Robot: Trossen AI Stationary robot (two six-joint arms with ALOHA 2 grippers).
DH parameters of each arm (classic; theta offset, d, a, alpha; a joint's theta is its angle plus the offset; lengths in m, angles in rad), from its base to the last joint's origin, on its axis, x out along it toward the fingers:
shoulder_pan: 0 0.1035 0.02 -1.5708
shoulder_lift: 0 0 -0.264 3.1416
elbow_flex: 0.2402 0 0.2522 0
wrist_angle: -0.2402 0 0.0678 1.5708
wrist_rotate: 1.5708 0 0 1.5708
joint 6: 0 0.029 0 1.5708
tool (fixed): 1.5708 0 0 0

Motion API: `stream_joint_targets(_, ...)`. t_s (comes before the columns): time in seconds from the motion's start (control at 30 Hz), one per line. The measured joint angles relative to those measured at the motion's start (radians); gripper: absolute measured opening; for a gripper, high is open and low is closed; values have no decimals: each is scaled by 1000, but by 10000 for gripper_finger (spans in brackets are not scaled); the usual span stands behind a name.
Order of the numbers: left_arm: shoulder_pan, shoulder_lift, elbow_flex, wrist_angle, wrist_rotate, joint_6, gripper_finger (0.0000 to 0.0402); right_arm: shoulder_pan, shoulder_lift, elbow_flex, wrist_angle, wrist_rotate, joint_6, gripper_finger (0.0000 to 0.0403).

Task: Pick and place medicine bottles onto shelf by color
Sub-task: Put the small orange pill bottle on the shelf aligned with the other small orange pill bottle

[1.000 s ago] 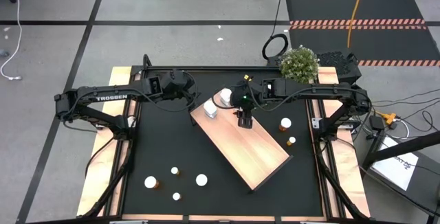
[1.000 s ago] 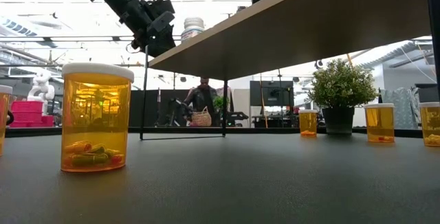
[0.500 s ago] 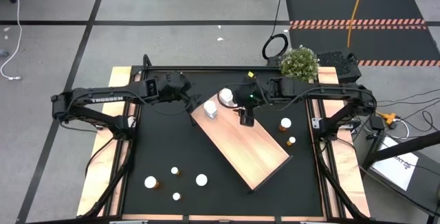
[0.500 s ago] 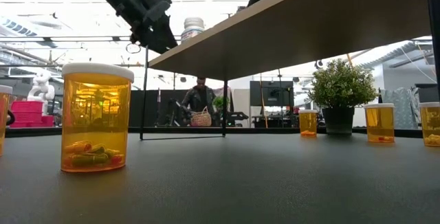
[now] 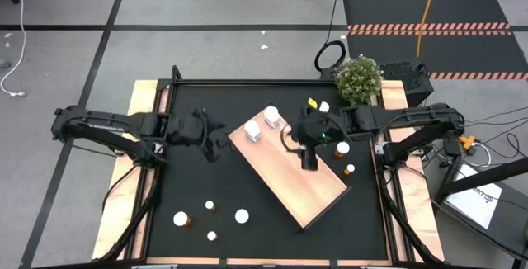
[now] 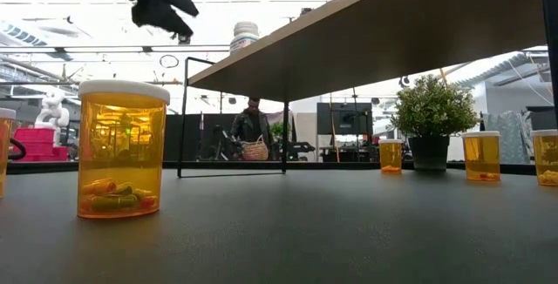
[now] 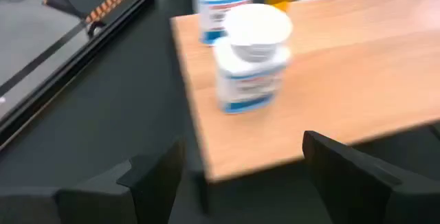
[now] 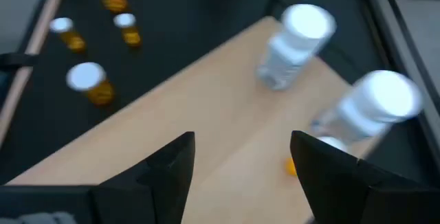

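The shelf (image 5: 293, 172) is a pale wood board that lies slantwise across the middle of the table. In the low view it is raised on thin black legs (image 6: 182, 118). Two white medicine bottles (image 5: 252, 131) (image 5: 271, 118) stand upright on its far-left end. Orange medicine bottles stand on the black mat at the right (image 5: 342, 148) and near left (image 5: 180, 218). My left gripper (image 5: 216, 143) hovers open just off the shelf's left corner, facing the white bottles (image 7: 251, 59). My right gripper (image 5: 309, 158) hangs open above the middle of the shelf (image 8: 206, 107).
A potted plant (image 5: 359, 77) stands at the far right corner. Close to the low camera stands a large orange bottle (image 6: 122, 149). More small orange bottles (image 5: 209, 206) (image 5: 350, 170) dot the mat. Bare mat lies between the shelf and the near-left bottles.
My left gripper has swung from the table's far side toward the near edge, rising a little, and now hangs beside the shelf's left corner. My right gripper has drifted toward the table's right and near edges above the shelf, also rising. The bottles and the shelf have stayed put.
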Motion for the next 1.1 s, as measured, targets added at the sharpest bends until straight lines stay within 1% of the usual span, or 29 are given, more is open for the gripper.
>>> stream_joint_targets(0.13,-132,6,0,16,-77,-82,296,59,-70,-110,76,1,0,236)
stream_joint_targets(0.23,-229,27,0,6,-149,-176,296,98,-139,-192,141,5,-5,236)
stream_joint_targets(0.4,-400,108,0,-1,-229,-322,296,147,-254,-333,255,5,-2,235)
stream_joint_targets(0.5,-485,173,0,1,-257,-390,296,158,-311,-393,310,4,-36,235)
stream_joint_targets(0.63,-563,267,0,0,-265,-472,296,159,-372,-439,348,4,-55,235)
stream_joint_targets(0.83,-626,375,0,-6,-265,-590,296,161,-408,-476,378,3,-49,235)
stream_joint_targets(0.97,-662,409,-1,-11,-236,-628,296,161,-406,-489,375,-1,-43,235)
stream_joint_targets(1.1,-698,409,-1,-70,-193,-672,296,161,-407,-492,375,-1,-60,235)
